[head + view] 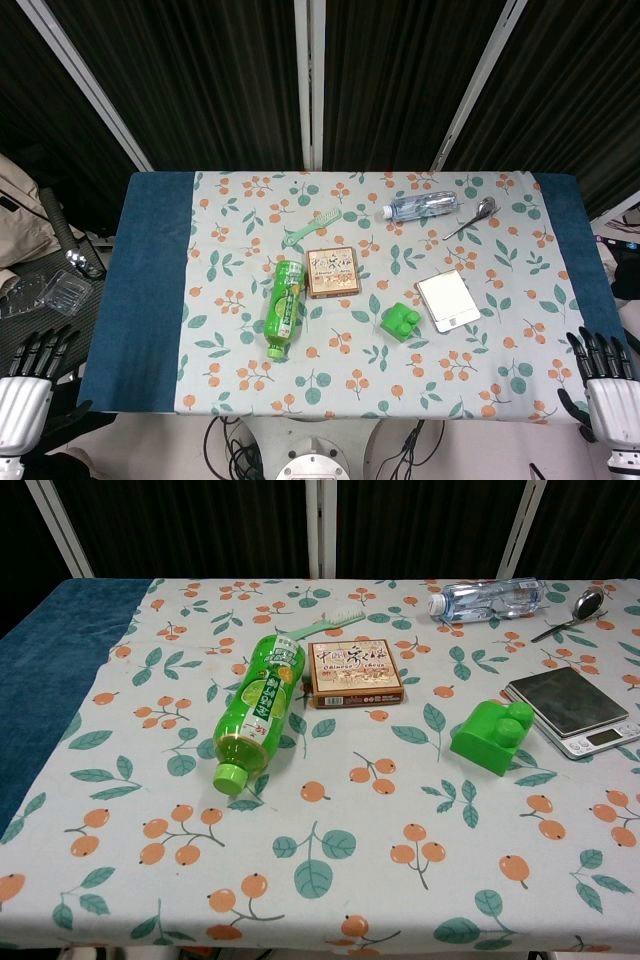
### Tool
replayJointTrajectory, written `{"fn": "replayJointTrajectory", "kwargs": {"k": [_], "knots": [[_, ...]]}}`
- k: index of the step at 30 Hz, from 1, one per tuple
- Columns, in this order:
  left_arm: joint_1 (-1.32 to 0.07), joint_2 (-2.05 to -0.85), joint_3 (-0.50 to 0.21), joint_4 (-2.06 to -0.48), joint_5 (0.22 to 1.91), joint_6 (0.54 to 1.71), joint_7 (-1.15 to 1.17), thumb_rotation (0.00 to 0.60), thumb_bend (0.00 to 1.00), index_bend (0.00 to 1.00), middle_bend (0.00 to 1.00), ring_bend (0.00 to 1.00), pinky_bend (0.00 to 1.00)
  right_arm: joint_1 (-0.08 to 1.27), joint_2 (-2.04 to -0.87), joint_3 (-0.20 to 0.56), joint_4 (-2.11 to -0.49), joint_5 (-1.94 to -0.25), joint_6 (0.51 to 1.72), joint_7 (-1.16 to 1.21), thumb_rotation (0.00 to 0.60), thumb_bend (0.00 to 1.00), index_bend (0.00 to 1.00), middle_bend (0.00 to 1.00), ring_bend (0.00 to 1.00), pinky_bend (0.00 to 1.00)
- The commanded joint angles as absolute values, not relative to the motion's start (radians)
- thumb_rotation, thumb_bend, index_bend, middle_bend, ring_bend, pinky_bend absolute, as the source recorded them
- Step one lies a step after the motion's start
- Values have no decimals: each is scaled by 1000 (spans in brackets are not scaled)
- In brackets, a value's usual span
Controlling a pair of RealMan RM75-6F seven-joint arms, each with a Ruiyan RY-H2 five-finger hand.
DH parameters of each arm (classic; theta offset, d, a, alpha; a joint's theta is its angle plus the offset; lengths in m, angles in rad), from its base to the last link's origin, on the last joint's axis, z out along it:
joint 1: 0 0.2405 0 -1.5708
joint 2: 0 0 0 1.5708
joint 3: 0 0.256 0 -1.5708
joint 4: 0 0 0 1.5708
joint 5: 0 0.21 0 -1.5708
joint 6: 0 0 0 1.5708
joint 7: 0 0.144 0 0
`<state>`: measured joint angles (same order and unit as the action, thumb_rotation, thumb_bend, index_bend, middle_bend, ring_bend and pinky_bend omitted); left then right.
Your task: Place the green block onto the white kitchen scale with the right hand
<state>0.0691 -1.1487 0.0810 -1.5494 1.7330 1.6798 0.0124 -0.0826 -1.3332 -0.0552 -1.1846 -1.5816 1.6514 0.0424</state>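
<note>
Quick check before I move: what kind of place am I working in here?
Likely a lab test bench: dark curtain panels behind a table with a floral cloth, loose cables beneath, and household props like a white kitchen scale.

Green block [490, 737], white scale [573, 710], leaf-and-orange-berry patterned tablecloth [330, 840]

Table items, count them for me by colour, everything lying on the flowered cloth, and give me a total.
Green: 3 - block, tea bottle, comb
Clear: 1 - water bottle
Brown: 1 - flat box
Silver or white: 2 - kitchen scale, spoon
Total: 7
</note>
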Motion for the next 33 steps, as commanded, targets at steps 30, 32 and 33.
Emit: {"fn": "replayJointTrajectory", "kwargs": {"k": [30, 32, 33], "knots": [[68, -1152, 82, -1544, 1724, 1670, 2, 600, 59, 43, 26, 0, 0, 136, -1377, -7, -1464, -1673, 1378, -315, 600, 1000, 0, 264, 0, 0], [68, -1154, 81, -1538, 1718, 1667, -5, 600, 59, 43, 26, 0, 0, 151, -1396, -6, -1449, -1657, 1343, -308, 600, 1000, 0, 263, 0, 0], [68, -1155, 80, -1536, 1716, 1666, -8, 600, 59, 43, 26, 0, 0, 157, -1404, -5, -1444, -1649, 1330, -305, 600, 1000, 0, 263, 0, 0]]}}
